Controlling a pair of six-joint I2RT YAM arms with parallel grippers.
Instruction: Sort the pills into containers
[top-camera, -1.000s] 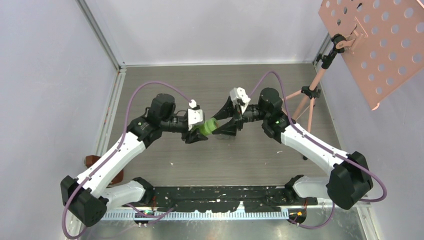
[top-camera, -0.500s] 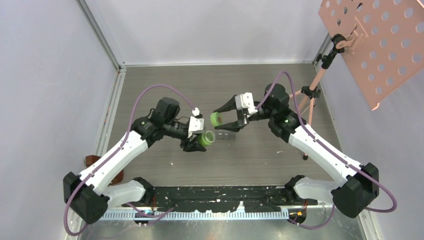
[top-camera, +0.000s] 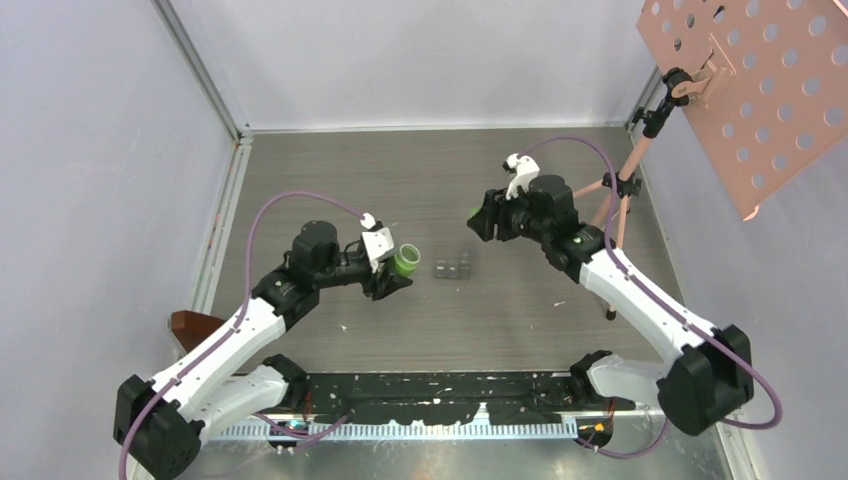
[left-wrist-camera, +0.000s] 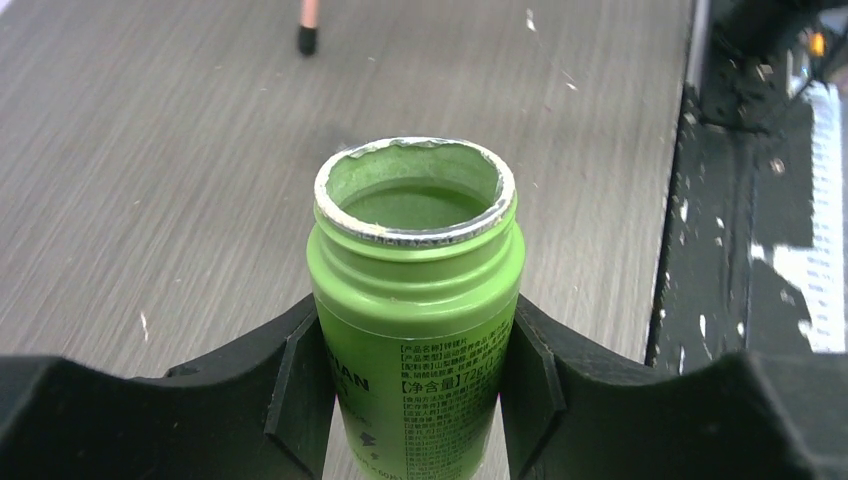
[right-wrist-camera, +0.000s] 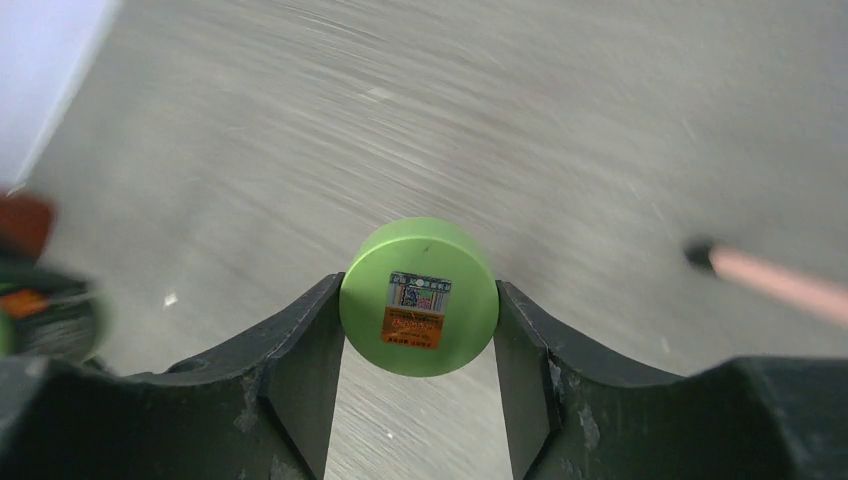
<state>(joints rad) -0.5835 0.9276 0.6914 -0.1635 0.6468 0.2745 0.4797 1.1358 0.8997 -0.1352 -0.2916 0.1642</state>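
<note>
At the middle of the counter (top-camera: 330, 180), slightly left of centre, the green bottle (top-camera: 407, 261) is held by the left tool (top-camera: 396, 272). In the left wrist view the bottle (left-wrist-camera: 418, 290) is seen clamped between both black fingers (left-wrist-camera: 300, 385), which press against its labelled sides below the neck. The cap is off: the mouth is open, a ragged silver foil ring is left around the rim, and only the green inner wall is seen inside; whether any pills are in it cannot be told.

The green cap (right-wrist-camera: 419, 296) is gripped by the right tool (right-wrist-camera: 419, 330), its round edge pinched between the two fingers (right-wrist-camera: 526, 350). A small printed sticker with an orange-red lower half is carried on the cap's flat face. In the overhead view the right tool (top-camera: 482, 218) is raised at the right of centre, well apart from the bottle, and only a sliver of green is made out at its tip.

Between the two tools, the flat dark-grey case (top-camera: 452, 267) lies on the counter, just to the right of the bottle and not touched by either tool. A pink tripod stand (top-camera: 610, 200) with a perforated board is set at the far right edge. The background of the right wrist view is blurred.
</note>
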